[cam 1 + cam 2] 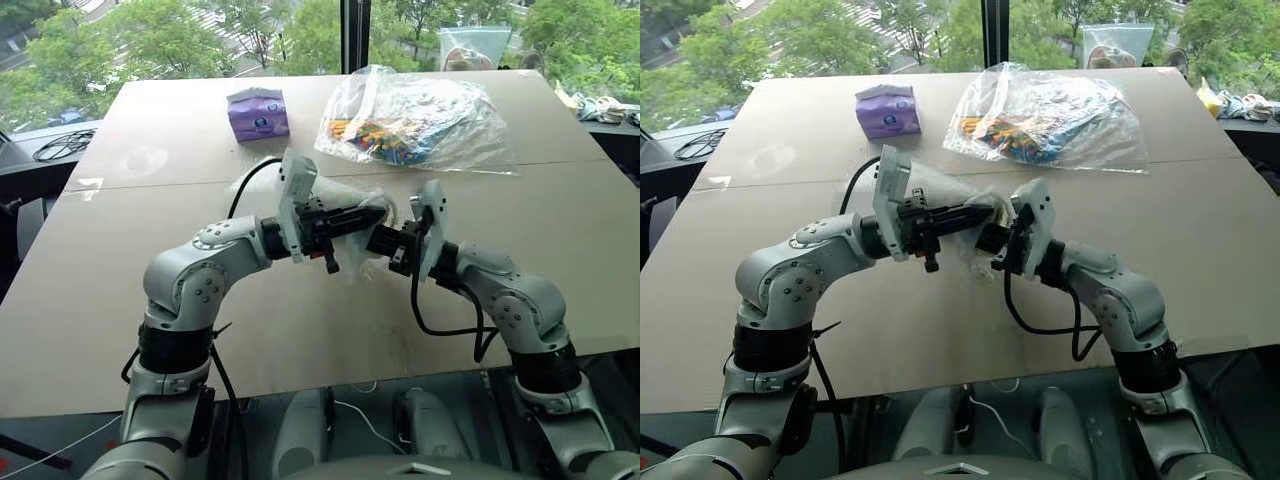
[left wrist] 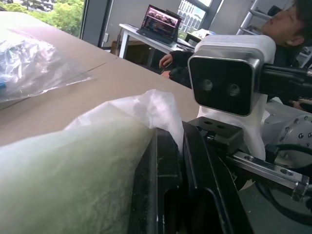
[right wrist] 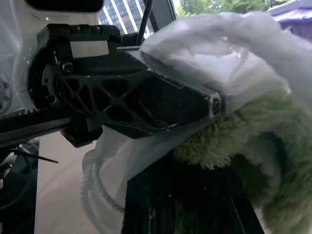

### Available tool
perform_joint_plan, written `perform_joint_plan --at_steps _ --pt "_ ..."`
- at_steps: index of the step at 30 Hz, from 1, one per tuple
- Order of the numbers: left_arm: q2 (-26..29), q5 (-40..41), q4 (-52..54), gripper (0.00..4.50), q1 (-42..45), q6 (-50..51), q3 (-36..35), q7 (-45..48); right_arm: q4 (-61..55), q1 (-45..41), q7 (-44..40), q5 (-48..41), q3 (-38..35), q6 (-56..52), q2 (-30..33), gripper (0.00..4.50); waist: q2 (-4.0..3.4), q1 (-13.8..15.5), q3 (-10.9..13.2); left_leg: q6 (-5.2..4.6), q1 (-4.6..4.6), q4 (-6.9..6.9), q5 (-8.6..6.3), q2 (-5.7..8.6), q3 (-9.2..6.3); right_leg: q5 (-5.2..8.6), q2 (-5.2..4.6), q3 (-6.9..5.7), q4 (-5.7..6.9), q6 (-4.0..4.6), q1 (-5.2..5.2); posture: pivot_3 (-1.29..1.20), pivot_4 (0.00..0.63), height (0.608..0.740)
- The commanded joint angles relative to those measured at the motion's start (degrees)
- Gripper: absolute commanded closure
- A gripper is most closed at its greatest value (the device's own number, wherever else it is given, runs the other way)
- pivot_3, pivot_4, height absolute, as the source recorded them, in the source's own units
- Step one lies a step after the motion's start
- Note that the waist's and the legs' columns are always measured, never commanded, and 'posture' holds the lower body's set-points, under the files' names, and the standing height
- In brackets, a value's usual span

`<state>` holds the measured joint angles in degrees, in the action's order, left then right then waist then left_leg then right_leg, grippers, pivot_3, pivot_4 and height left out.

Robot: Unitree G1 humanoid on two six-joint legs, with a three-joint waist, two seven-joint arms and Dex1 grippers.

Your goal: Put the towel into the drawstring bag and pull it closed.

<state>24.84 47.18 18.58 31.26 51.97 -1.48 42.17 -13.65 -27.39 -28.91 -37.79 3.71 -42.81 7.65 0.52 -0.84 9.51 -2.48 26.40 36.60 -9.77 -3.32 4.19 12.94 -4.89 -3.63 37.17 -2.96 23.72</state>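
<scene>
- Centrally, the brown table (image 1: pixel 120 300) filled most of the frame, and both arms reached in from the lower corners, bent at the elbow, to meet just above its middle.
- The clear plastic bag of colourful items (image 1: pixel 420 120) lay in the upper right of the frame, the purple box (image 1: pixel 258 113) left of it.
- The drawstring bag (image 1: pixel 958 205) hung between the two grippers at frame centre, raised off the table.
- The left gripper (image 1: pixel 372 215) lay level, pointing toward frame right, its fingers pressed together on the bag's white fabric.
- The right gripper (image 1: pixel 992 240) pointed toward frame left, fingers closed against the bag's mouth.
- The towel (image 3: pixel 253 141) sat partly inside the bag, its green pile showing at the opening.
</scene>
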Motion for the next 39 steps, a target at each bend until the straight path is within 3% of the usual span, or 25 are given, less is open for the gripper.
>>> perform_joint_plan --at_steps 1,2,4,5,7,9,12,13,14,15,18,21,26,32,36,39 --pt "-0.6 2.2 1.75 4.5 0.49 0.13 -0.41 -0.08 -9.89 1.18 -9.27 -6.0 4.72 -5.0 6.51 4.45 0.01 0.36 0.02 0.0 0.0 0.01 0.0 0.01 0.02 0.01 -0.01 -0.01 0.03 0.01 -0.01 0.0 0.15 0.74" --pt "-0.64 2.13 1.77 4.5 0.49 0.03 -0.18 -0.03 -9.52 1.5 -7.68 -4.31 4.86 -3.14 5.64 4.45 0.02 0.59 0.01 0.0 0.01 0.0 0.0 0.01 0.02 0.01 -0.02 -0.05 0.01 0.01 -0.03 0.0 0.15 0.74" --pt "-0.51 2.07 1.57 4.5 0.51 -0.27 0.13 0.15 -0.25 -1.84 6.92 -1.6 -2.42 -1.56 -0.98 4.45 0.05 0.11 0.0 0.0 0.04 -0.02 -0.01 0.0 0.0 0.02 -0.01 -0.04 -0.09 0.01 -0.02 0.0 0.15 0.74" --pt "-0.47 2.06 1.52 4.5 0.48 -0.39 0.21 0.17 1.22 -2.42 8.47 -1.92 -3.69 -2.37 -1.9 4.45 0.04 -0.18 0.0 0.0 0.03 -0.03 -0.01 0.0 0.01 0.01 0.01 -0.01 -0.07 0.0 0.0 0.0 0.15 0.74" --pt "-0.68 1.92 1.48 4.5 0.42 -0.65 0.4 0.01 -5.21 0.23 0.66 -1.2 2.37 -2.38 2.36 4.45 0.02 0.32 0.03 0.0 -0.02 -0.02 0.0 0.04 0.02 0.0 0.0 0.06 0.12 0.0 0.03 0.0 0.15 0.74" --pt "-0.42 1.41 1.43 4.5 0.26 -1.16 0.76 0.16 1.27 -2.25 12.31 -0.25 -3.45 -2.93 -2.65 4.45 0.05 0.33 0.02 0.0 0.01 0.01 0.0 0.04 0.1 0.02 -0.02 -0.06 0.03 0.01 -0.02 0.0 0.15 0.74" --pt "0.63 -0.51 1.31 4.5 0.25 -1.91 1.8 0.23 -6.57 0.28 -1.77 1.22 6.76 -2.41 5.88 4.45 0.02 0.15 0.03 0.0 0.0 0.01 0.0 0.03 0.04 0.01 -0.01 0.02 0.06 0.0 0.01 0.0 0.15 0.74" --pt "1.23 -1.76 1.37 4.5 0.35 -2.53 2.46 0.46 -4.61 -0.79 2.11 1.53 4.37 -1.68 3.47 4.45 0.03 0.34 0.04 0.0 0.0 0.01 0.0 0.03 0.05 0.01 -0.01 0.02 0.05 0.01 0.01 0.0 0.15 0.74" --pt "1.53 -2.51 1.36 4.5 0.47 -2.98 2.7 0.47 0.21 -2.57 8.85 1.78 0.13 -1.97 0.42 4.11 0.07 0.19 0.02 0.0 0.03 0.01 0.0 0.04 0.06 0.02 -0.03 -0.02 -0.01 0.01 0.01 0.0 0.15 0.74" --pt "1.66 -3.04 1.28 4.5 0.66 -3.36 2.75 0.25 2.75 -2.88 9.84 3.66 0.06 -0.5 0.31 3.7 0.09 -0.09 0.0 0.0 0.03 -0.01 0.0 0.02 0.05 0.02 0.01 -0.02 -0.03 0.01 0.01 0.0 0.15 0.74" --pt "1.68 -5.27 0.85 4.5 1.39 -4.75 3.07 -0.67 1.96 -0.81 5.51 7.37 5.63 -0.12 2.92 2.3 0.05 0.16 0.01 0.0 -0.01 -0.01 0.0 0.03 0.09 0.02 0.02 0.02 0.08 0.01 0.03 0.0 0.15 0.74" --pt "2.07 -9.94 -0.87 4.5 2.41 -6.8 4.45 -2.43 2.22 -0.53 7.05 8.59 5.15 -0.31 2.52 0.84 0.05 0.22 0.01 0.0 0.01 -0.01 0.0 0.03 0.12 0.02 0.0 0.01 0.01 0.01 0.01 0.0 0.15 0.74" --pt "5.3 -21.54 -3.91 4.5 3.44 -14.98 8.75 -3.03 -2.78 0.5 2.11 2.73 0.03 -4.23 6.91 0.84 0.04 0.32 0.02 0.0 0.01 -0.02 0.0 0.03 0.14 0.02 0.0 0.0 0.01 0.01 0.02 0.0 0.15 0.74" --pt "5.39 -31.89 -9.42 4.5 5.75 -25.05 10.71 -4.66 -11.06 3.5 -4.24 -11.03 -9.68 -6.63 11.6 0.84 0.05 0.66 0.02 0.0 0.03 -0.08 -0.01 0.02 0.11 0.02 -0.01 -0.02 -0.07 0.02 0.02 0.0 0.15 0.74" --pt "4.05 -36.08 -13.63 4.5 7.44 -29.3 10.18 -7.2 -10.88 5.01 -4.39 -17.35 -17.27 -5.58 13.47 0.84 0.05 1.01 0.02 0.0 0.03 -0.07 -0.01 0.02 0.11 0.02 -0.01 -0.02 -0.08 0.01 0.01 0.0 0.15 0.74" --pt "2.79 -37.59 -15.69 4.5 8.48 -31.29 9.95 -7.85 -11.99 6.08 -3.38 -21.93 -19.08 -6.92 13.96 0.84 0.06 1.16 0.02 -0.01 0.03 -0.07 -0.01 0.02 0.14 0.01 -0.01 -0.01 -0.09 0.01 0.01 0.0 0.15 0.74"
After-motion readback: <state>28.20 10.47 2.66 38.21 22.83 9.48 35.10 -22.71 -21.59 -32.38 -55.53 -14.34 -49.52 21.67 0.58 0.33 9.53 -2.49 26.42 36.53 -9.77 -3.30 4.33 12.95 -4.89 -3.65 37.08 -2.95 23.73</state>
